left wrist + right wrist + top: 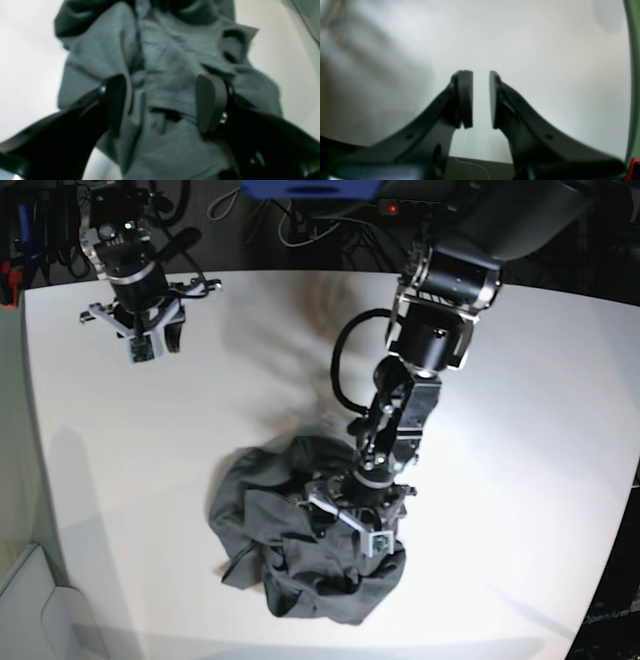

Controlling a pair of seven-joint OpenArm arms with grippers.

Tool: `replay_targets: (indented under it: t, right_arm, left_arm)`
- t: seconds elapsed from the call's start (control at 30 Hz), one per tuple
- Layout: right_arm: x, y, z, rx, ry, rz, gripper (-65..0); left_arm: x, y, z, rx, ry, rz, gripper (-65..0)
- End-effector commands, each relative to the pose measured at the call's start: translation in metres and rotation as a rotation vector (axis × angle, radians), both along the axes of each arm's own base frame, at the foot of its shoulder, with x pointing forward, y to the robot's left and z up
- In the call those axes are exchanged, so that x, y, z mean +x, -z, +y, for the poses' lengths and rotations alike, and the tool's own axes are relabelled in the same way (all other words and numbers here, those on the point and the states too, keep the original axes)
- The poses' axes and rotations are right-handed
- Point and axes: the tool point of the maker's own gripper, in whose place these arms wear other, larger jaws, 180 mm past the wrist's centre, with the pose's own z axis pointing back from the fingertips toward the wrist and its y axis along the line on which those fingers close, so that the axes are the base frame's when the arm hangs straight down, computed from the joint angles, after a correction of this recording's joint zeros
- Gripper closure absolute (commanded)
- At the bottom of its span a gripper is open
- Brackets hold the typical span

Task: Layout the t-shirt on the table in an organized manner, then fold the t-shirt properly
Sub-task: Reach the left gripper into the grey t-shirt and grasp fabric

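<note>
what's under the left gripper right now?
The left gripper, jaws open, hangs right over the crumpled t-shirt, grey folds filling the gap between its fingers. White table shows around the heap. Whatever lies beneath the bunched cloth is covered.

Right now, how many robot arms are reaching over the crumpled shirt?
1. The left gripper hangs over the crumpled dark charcoal-grey cotton t-shirt, jaws open. The right gripper sits at the far corner of the smooth white table, away from the cloth.

Crumpled grey t-shirt [290, 545] on white table [120, 480]
</note>
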Motion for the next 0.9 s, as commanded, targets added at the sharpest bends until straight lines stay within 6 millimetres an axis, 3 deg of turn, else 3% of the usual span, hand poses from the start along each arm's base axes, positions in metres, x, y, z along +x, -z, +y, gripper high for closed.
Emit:
replay_targets:
  t: [0.0, 0.3, 0.53, 0.8, 0.87]
  right_arm:
    - [0.004, -0.008, 0.001, 0.004, -0.006, -0.035, -13.5]
    - [0.004, -0.008, 0.001, 0.004, -0.006, -0.033, -13.5]
    - [0.003, -0.007, 0.001, 0.004, -0.006, -0.030, -13.5]
    - [0.002, -0.006, 0.001, 0.004, -0.006, -0.027, -13.5]
    - [0.002, -0.006, 0.001, 0.003, -0.005, -0.026, -13.5]
  left_arm:
    - [0.015, -0.029, -0.007, -0.018, 0.005, -0.077, -42.6]
    - [0.015, -0.028, -0.007, -0.016, 0.006, -0.076, -42.6]
    - [0.009, -0.007, -0.016, -0.014, 0.016, -0.010, -42.6]
    - [0.014, -0.019, -0.016, -0.026, -0.005, -0.083, -42.4]
    - [0.014, -0.019, -0.016, -0.027, -0.006, -0.087, -38.3]
